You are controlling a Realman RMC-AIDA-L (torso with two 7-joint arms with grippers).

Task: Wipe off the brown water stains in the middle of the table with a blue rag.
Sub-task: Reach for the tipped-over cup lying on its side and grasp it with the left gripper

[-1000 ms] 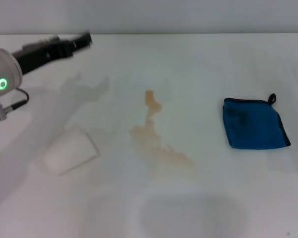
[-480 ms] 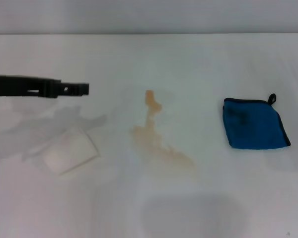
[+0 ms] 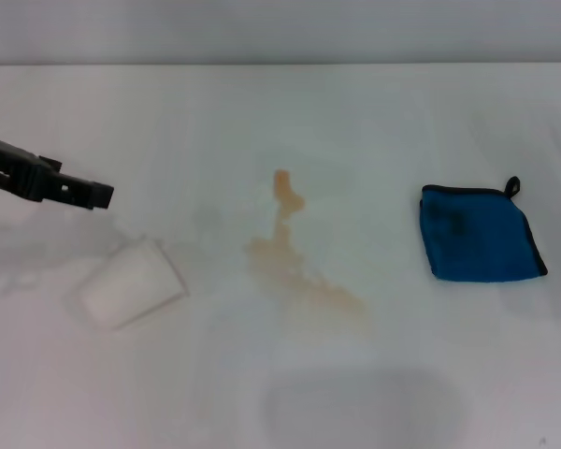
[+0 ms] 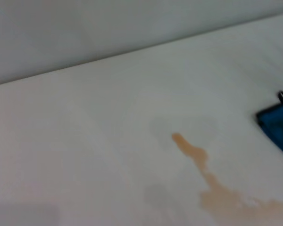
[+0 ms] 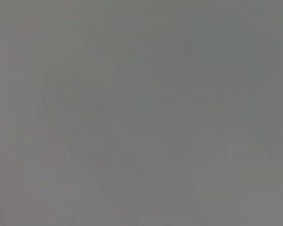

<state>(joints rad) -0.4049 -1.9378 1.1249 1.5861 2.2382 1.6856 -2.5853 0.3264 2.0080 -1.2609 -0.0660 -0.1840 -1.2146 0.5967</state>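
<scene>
Since half a second before, the left gripper (image 3: 98, 195) had swung lower and back toward the left edge of the head view, its dark tip now above and just beside the white square object lying flat; whether its fingers were apart or together could not be told. In that view the large plain white tabletop (image 3: 374, 112) carried the thin pale orange-brown smear of liquid (image 3: 294, 257) near its middle, an irregular streak running from a small blob at the far end into a wider patch nearer the robot. Well apart from it, to the right, lay the bright blue square microfibre rag (image 3: 481, 234), folded flat, dark-edged, with a small black loop (image 3: 512, 185) at its far corner. Nothing touched it. The cloth would likely be light, soft and limp, so a pinch at an edge or corner, perhaps by the loop, seemed the best hold; it could drag or bunch.

From the left wrist view the smear (image 4: 212, 183) showed close, with one corner of the rag (image 4: 278, 127) at the picture's border.

From the right wrist view only a plain grey blur showed; the right gripper was not seen anywhere.
</scene>
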